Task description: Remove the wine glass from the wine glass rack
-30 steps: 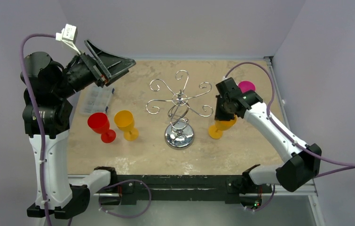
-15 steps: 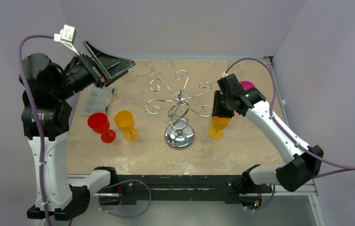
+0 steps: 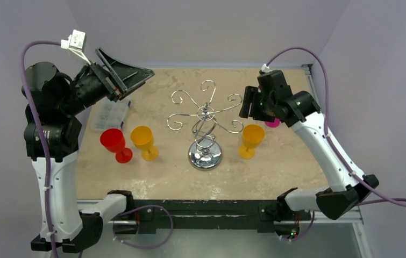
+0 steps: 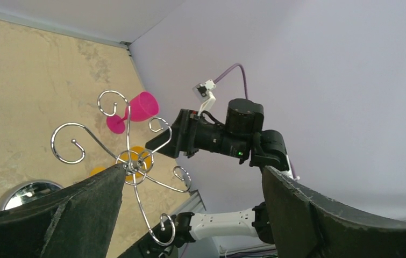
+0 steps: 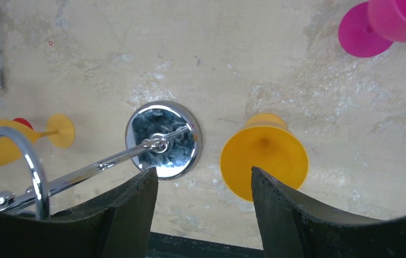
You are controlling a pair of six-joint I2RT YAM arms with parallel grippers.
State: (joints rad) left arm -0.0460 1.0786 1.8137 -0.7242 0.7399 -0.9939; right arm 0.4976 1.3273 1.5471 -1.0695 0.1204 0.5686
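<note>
Lilac walls are enclosing a mottled beige table (image 3: 276, 172), at whose centre the rack (image 3: 205, 129) is being shown upright, its domed base resting on the surface and its scroll arms spreading out above. An orange glass (image 3: 251, 138) is being seen standing upright on the table just right of the rack's base, apart from the wire arms and touched by nothing. The right claw (image 3: 247, 105) is being held above and a little behind that glass, its jaws parted to a middling width with nothing between them. In the right wrist view the glass's mouth is being seen below the gap, nearer one finger than the other. A pink glass (image 3: 272, 123) is being partly hidden behind the right arm, farther back on the table. The left claw (image 3: 136, 75) is being held high over the far left of the table, turned toward the rack, its jaws spread wide and empty. A red glass (image 3: 115, 144) and a second orange glass (image 3: 144, 141) are being seen upright side by side left of the rack, with a clear box (image 3: 110, 114) lying just behind them.
</note>
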